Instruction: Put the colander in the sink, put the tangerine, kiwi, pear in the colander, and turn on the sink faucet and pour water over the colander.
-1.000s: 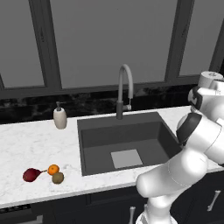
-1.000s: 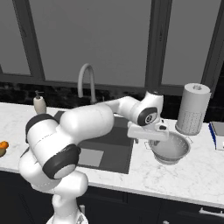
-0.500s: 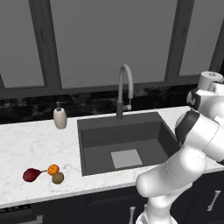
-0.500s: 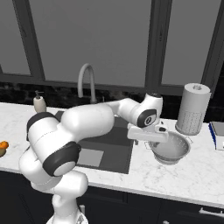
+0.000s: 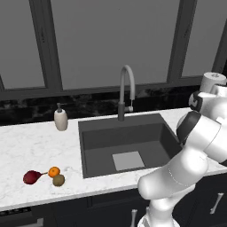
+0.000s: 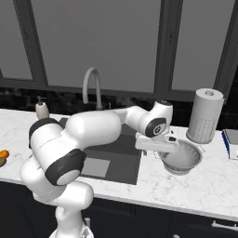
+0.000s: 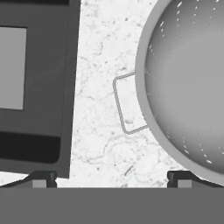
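The silver perforated colander [image 6: 182,158] stands on the counter right of the sink [image 6: 126,157], in front of the paper towel roll. My gripper [image 6: 163,153] hovers just above the colander's left rim, open and empty. In the hand view the colander [image 7: 188,87] is at the right, and its thin wire handle [image 7: 124,105] lies over the marble between my spread fingertips [image 7: 41,179]. The sink [image 7: 39,87] is at the left. The maroon pear [image 5: 31,177], tangerine [image 5: 54,171] and kiwi [image 5: 58,180] lie together on the counter left of the sink [image 5: 124,137]. The faucet [image 5: 126,91] stands behind the basin with no water running.
A beige soap dispenser [image 5: 60,119] stands at the back left of the sink. A tall paper towel roll [image 6: 205,116] stands behind the colander, and a blue-edged object [image 6: 231,137] lies at the far right. The counter's front edge runs close below the colander.
My hand has sunk slightly toward the colander's left rim. The jaws stay open, and the colander and fruits have not moved.
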Robot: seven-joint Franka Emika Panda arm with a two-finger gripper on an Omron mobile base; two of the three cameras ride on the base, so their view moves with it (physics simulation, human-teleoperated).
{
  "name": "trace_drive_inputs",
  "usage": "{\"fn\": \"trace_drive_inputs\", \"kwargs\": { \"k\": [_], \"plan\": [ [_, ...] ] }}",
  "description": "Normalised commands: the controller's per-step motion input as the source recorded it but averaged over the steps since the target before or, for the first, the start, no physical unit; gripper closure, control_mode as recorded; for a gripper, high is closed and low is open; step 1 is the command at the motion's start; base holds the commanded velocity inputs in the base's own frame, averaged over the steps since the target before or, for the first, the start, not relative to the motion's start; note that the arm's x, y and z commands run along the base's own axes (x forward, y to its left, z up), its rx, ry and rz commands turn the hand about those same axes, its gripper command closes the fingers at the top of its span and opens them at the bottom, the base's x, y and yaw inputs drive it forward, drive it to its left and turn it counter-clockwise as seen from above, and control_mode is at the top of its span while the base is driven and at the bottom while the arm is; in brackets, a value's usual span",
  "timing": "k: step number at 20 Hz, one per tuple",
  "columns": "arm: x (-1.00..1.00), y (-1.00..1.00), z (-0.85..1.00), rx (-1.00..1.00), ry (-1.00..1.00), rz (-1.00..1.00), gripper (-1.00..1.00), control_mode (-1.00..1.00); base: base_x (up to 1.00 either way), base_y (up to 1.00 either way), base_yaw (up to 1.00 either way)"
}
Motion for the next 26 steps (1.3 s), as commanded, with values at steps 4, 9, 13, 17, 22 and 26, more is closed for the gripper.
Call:
{"fn": "trace_drive_inputs", "kwargs": {
  "k": [4, 9, 13, 17, 22, 26],
  "plan": [
    [0.00, 0.00, -0.06, 0.00, 0.00, 0.00, -1.00, -1.00, 0.00, 0.00, 0.00],
    [0.03, 0.01, -0.09, 0.00, 0.00, 0.00, -1.00, -1.00, 0.00, 0.00, 0.00],
    [0.08, 0.03, -0.10, 0.00, 0.00, 0.00, -1.00, -1.00, 0.00, 0.00, 0.00],
    [0.19, 0.00, 0.00, 0.00, 0.00, 0.00, -1.00, -1.00, 0.00, 0.00, 0.00],
    [0.25, -0.01, 0.00, 0.00, 0.00, 0.00, -1.00, -1.00, 0.00, 0.00, 0.00],
    [0.10, -0.04, -0.08, 0.00, 0.00, 0.00, -1.00, -1.00, 0.00, 0.00, 0.00]
  ]
}}
